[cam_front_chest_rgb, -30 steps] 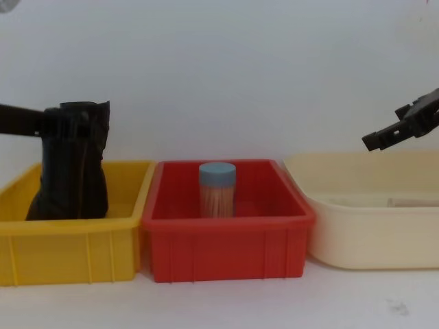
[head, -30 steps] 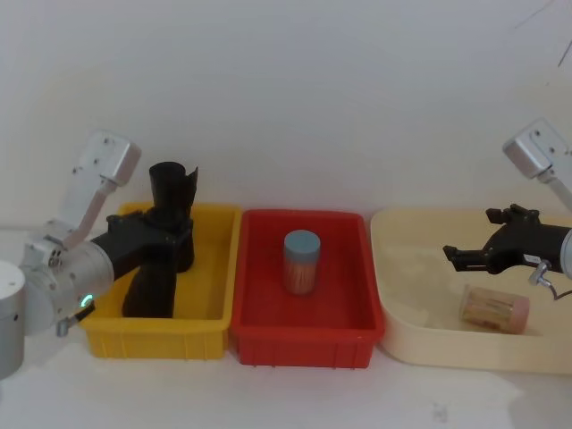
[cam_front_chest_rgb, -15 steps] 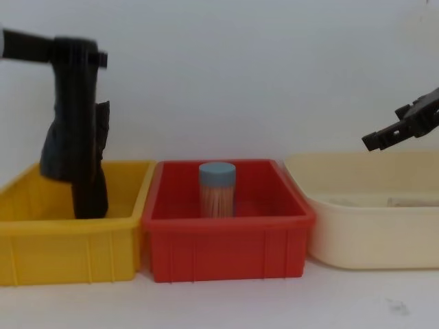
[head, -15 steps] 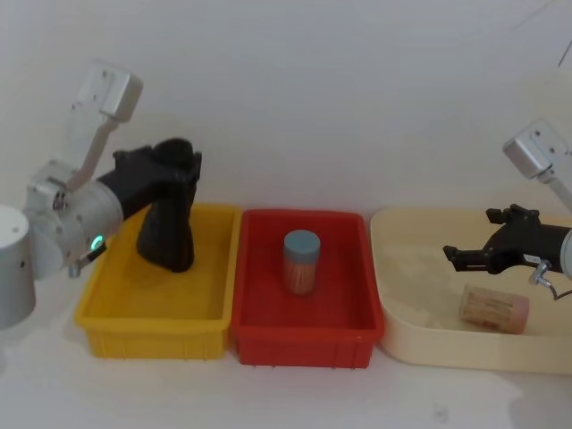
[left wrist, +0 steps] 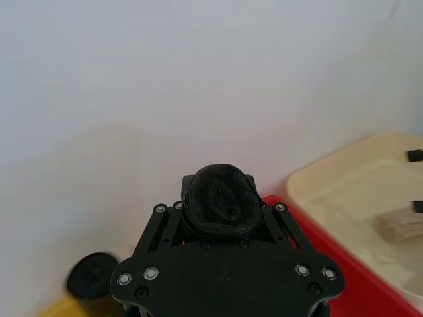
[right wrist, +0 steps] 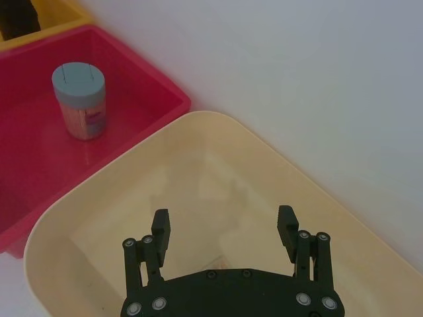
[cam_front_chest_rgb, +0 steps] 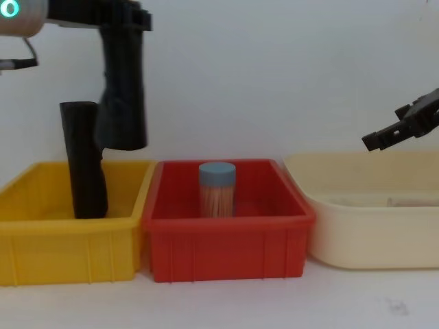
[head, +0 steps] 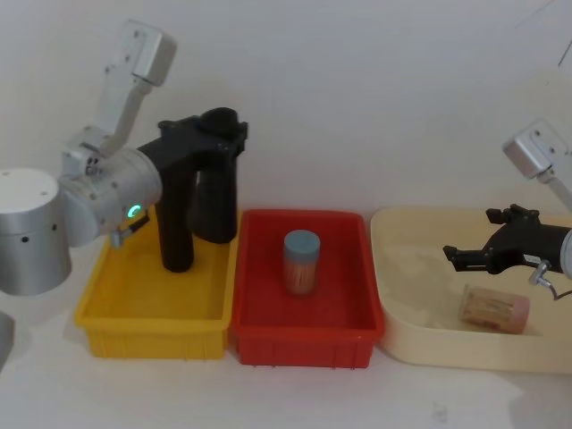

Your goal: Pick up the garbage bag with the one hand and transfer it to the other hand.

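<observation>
The garbage bag [head: 217, 204], a black plastic roll, hangs above the yellow bin's right side, clear of the floor of the bin. My left gripper [head: 220, 134], on the arm with the green ring light, is shut on its upper end. The bag's rounded wrinkled top [left wrist: 220, 206] pokes up between the jaws. From the side the garbage bag [cam_front_chest_rgb: 123, 103] hangs below the left gripper [cam_front_chest_rgb: 124, 20]. My right gripper [head: 457, 256] hovers open over the cream tub, nothing between its fingers [right wrist: 160, 228], far from the bag.
A taller black roll [cam_front_chest_rgb: 83, 161] stands in the yellow bin [head: 152, 315], just left of the lifted bag. The red bin [head: 304, 335] holds a blue-lidded jar [head: 301, 261]. A cork-coloured cylinder [head: 493, 309] lies in the cream tub [head: 402, 344].
My left gripper has lifted the garbage bag up out of the yellow bin and carried it to the right. The taller roll stays standing in the bin. The right arm has not moved.
</observation>
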`<action>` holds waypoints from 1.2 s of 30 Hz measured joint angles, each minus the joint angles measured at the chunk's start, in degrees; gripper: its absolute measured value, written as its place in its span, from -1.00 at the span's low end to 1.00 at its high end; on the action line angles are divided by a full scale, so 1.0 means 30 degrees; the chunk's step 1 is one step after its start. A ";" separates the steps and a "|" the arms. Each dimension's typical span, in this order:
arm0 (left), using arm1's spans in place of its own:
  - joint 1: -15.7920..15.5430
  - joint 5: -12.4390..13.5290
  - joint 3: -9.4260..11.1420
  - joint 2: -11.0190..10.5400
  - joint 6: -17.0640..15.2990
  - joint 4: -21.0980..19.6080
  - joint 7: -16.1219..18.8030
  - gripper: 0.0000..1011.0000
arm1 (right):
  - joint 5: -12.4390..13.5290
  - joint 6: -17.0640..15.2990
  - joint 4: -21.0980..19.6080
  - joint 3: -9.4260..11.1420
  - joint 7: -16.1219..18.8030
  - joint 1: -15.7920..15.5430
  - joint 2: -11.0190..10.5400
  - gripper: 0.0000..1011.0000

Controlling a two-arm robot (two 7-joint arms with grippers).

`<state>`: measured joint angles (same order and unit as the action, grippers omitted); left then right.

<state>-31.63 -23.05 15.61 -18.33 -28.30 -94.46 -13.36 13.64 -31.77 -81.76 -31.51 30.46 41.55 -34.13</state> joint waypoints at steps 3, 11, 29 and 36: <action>-0.0307 -0.0234 0.0299 0.0230 -0.0010 0.0349 -0.0435 -0.25 | 0.0000 0.0000 0.0000 0.0001 0.0001 0.0000 0.0000 0.98; -0.1121 -0.0865 0.1170 0.0875 0.0187 0.1508 -0.1797 -0.25 | -0.0001 0.0005 0.0000 0.0000 0.0002 0.0001 0.0002 0.98; -0.1978 -0.1517 0.2171 0.1708 0.0679 0.2999 -0.3163 -0.25 | 0.0564 0.1519 0.1058 -0.0282 0.1800 0.0874 0.0924 0.98; -0.2101 -0.1611 0.2323 0.1838 0.0753 0.3220 -0.3369 -0.25 | 0.1490 0.2323 0.2365 -0.0437 0.3158 0.1609 0.2034 0.98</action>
<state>-37.93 -27.88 22.58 -12.81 -26.04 -84.80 -23.47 18.11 -24.80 -74.66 -32.82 39.94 46.38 -28.03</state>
